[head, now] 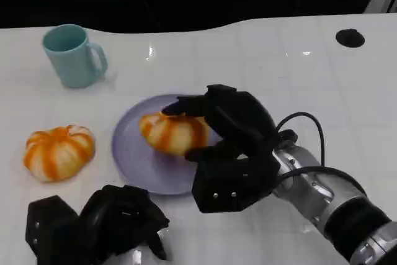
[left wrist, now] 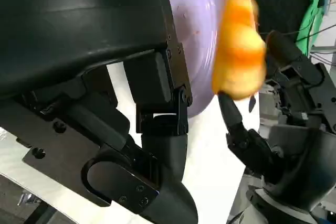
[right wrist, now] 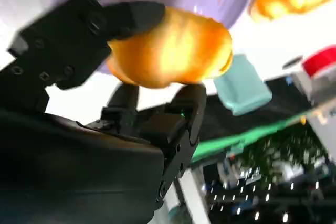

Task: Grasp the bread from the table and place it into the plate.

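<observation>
Over the lilac plate, right hand fingers pinch the striped bread roll; left hand, at 7 o'clock, fingers curled, holding nothing.

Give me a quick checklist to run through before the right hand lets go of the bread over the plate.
1. Right hand grips the bread: ok, fingers on both sides of it.
2. Bread is over the plate, inside its rim: ok.
3. Bread rests on the plate surface: cannot tell; the left wrist view suggests a gap.
4. Left hand is off the plate: ok, it sits at the near edge of the table, holding nothing.
5. Second bread lies on the table beside the plate, out of the way: ok.
6. Mug is upright and far from the hand: ok.
</observation>
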Available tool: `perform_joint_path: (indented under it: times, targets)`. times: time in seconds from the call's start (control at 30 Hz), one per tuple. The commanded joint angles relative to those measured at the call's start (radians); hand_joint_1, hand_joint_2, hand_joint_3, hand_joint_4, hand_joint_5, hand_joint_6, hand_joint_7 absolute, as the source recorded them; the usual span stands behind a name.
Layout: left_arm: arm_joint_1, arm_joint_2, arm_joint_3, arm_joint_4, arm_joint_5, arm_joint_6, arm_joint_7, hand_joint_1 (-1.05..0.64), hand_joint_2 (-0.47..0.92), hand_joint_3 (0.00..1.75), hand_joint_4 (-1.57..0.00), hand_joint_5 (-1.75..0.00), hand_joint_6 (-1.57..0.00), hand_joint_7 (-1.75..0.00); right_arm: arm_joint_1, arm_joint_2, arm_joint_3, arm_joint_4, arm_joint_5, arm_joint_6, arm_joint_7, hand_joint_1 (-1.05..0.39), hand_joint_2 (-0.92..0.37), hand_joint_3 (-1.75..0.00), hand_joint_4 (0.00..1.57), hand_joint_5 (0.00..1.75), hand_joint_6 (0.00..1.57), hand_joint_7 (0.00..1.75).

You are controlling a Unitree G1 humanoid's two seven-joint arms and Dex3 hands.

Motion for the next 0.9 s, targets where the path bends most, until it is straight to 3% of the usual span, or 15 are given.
perform_joint_path:
  times: [0.03, 0.17, 0.4, 0.9]
  targets:
    - [0.012, 0.011, -0.001, -0.022, 0.004, 0.006, 0.014, -1.05, 0.80, 0.00, -1.57, -0.85, -1.57, -0.54, 0.018, -0.028, 0.001, -0.054, 0.007, 0.031, 0.052, -0.49, -0.92, -0.08, 0.01, 0.38, 0.25, 0.00]
    - [0.007, 0.011, 0.002, -0.012, -0.005, -0.001, 0.004, -1.05, 0.80, 0.00, -1.57, -0.85, -1.57, -0.54, 0.041, -0.048, 0.002, -0.112, 0.003, 0.052, 0.084, -0.57, -0.92, -0.11, 0.00, 0.31, 0.20, 0.00]
    - [0.007, 0.007, 0.001, -0.016, -0.001, 0.006, 0.016, -1.05, 0.80, 0.00, -1.57, -0.85, -1.57, -0.54, 0.095, -0.090, -0.016, -0.226, 0.029, 0.056, 0.142, -0.62, -0.92, -0.12, 0.01, 0.35, 0.20, 0.01]
    - [0.001, 0.000, -0.003, -0.015, 0.001, 0.016, 0.022, -1.05, 0.78, 0.00, -1.57, -0.85, -1.57, -0.55, 0.261, -0.179, -0.094, -0.455, 0.094, -0.005, 0.155, -0.50, -0.92, -0.08, 0.13, 0.58, 0.38, 0.08]
